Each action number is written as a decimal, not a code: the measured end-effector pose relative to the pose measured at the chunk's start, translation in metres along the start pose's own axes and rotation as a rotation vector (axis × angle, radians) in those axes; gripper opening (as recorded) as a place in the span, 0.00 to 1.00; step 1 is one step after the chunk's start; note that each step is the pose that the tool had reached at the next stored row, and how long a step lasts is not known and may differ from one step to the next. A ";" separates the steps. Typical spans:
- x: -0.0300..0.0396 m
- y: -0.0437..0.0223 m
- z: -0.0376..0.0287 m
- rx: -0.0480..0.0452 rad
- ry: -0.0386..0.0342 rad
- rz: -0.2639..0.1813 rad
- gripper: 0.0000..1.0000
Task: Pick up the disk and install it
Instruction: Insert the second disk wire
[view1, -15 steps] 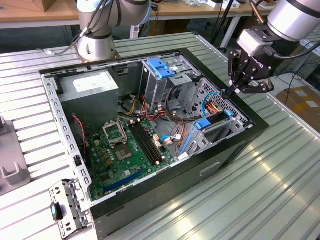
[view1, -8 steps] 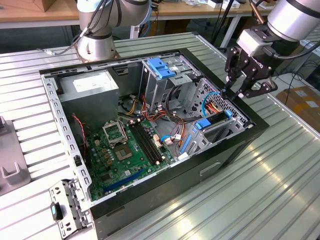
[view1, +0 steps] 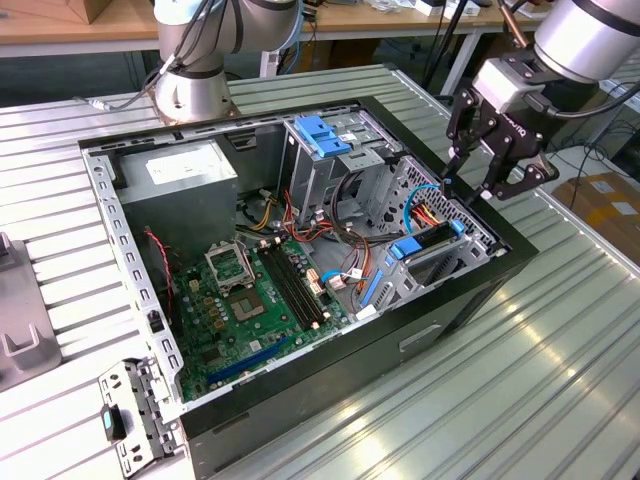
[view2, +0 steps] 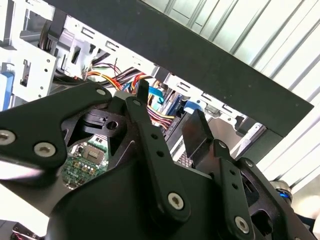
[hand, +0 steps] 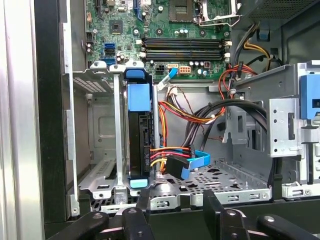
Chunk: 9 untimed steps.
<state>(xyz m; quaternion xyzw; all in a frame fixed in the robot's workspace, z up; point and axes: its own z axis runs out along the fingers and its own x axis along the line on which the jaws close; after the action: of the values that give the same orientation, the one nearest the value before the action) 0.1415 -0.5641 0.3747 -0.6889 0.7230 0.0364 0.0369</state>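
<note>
Pincer (view1: 478, 172) hangs released and empty at upper right, over the computer case (view1: 330, 385); the disk (hand: 139, 135) sits upright in its bay.

- Bright, even overhead light is washing over the ribbed metal surface (view1: 560, 360) in the exterior view, throwing pale glare streaks along its grooves.
- The open computer case (view1: 470, 300) is sitting dimmer inside, its black walls casting soft shadows over the motherboard (view1: 250, 300).
- In the second wrist view the end effector (view2: 167, 112) is looming dark, while the background is blowing out white.
- The first wrist view is staying crisp and evenly lit.
</note>
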 end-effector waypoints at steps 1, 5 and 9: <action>-0.0004 0.0007 -0.0014 0.0003 -0.0002 0.000 0.54; -0.0014 0.0028 -0.0044 0.0012 -0.0004 0.000 0.54; -0.0013 0.0092 -0.0050 0.0028 -0.0005 0.000 0.54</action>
<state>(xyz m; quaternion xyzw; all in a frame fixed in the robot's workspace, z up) 0.1324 -0.5628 0.3799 -0.6889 0.7229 0.0355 0.0380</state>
